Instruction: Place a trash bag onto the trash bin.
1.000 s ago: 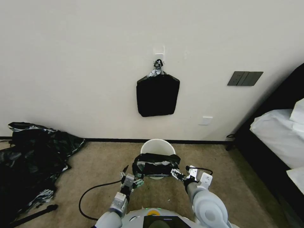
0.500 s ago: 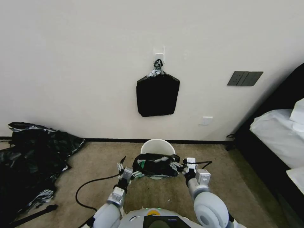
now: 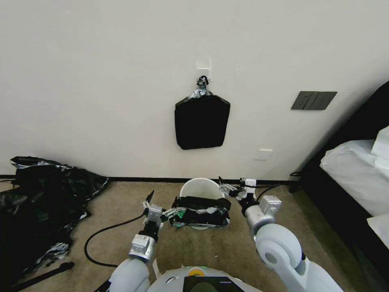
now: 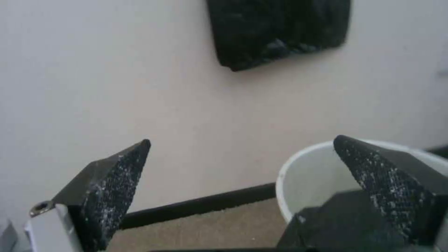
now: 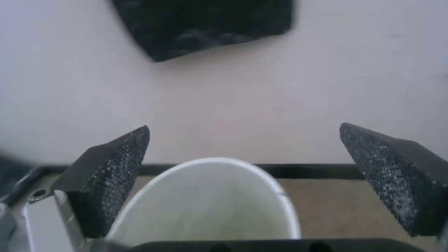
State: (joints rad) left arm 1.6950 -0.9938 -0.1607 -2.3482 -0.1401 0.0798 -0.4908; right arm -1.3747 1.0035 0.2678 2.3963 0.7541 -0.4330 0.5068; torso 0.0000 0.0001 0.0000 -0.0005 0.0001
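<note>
**Bag draped on the near rim, both pincers off it**

Heap of black sheeting (image 3: pixel 38 198) lay on the floor at left, unused. Bin (image 3: pixel 201 187) stood by the wall; bag (image 3: pixel 199 211) hung bunched over its near rim, mouth not seated, likely half-fitted. Left pincer (image 3: pixel 161 207) sat spread beside the bag, right pincer (image 3: pixel 227 187) spread at the far rim, gripping nothing.

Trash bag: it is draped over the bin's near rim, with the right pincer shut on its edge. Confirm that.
Not quite. The right pincer is open, its fingers spread wide with nothing between them, as the right wrist view shows. In the head view it sits apart from the bag. The trash bag does drape over the near rim of the trash bin.
</note>
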